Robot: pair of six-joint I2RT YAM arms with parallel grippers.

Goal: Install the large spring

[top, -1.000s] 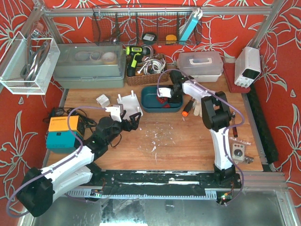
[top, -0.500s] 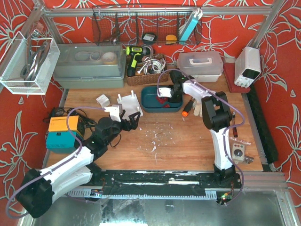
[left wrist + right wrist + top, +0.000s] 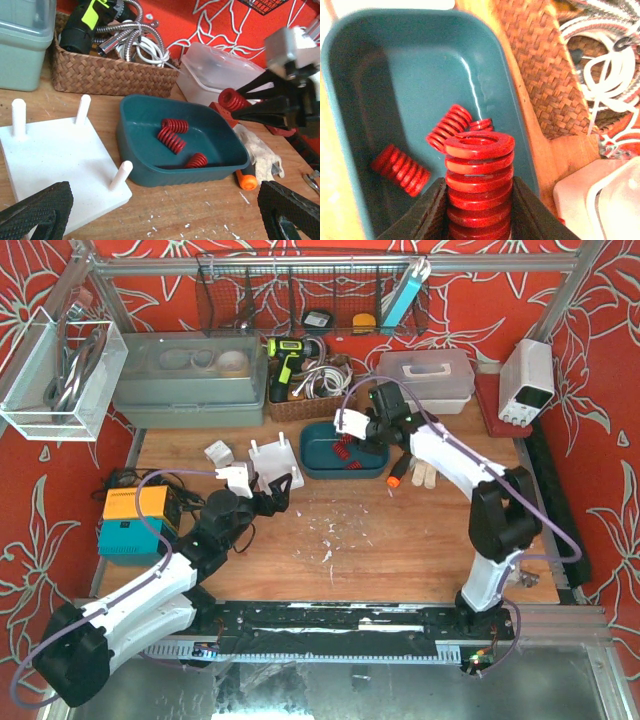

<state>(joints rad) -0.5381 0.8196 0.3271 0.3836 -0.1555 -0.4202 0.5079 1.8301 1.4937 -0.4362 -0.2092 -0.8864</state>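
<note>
The right claw has lifted out of the teal tray near the surface's far edge and now hangs above it, clamped on a large red spring. Its arm's elbow has swung out toward the right edge.

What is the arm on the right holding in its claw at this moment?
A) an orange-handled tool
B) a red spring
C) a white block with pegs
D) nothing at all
B: in the right wrist view the right gripper is shut on a red spring, held above the teal tray.
</note>
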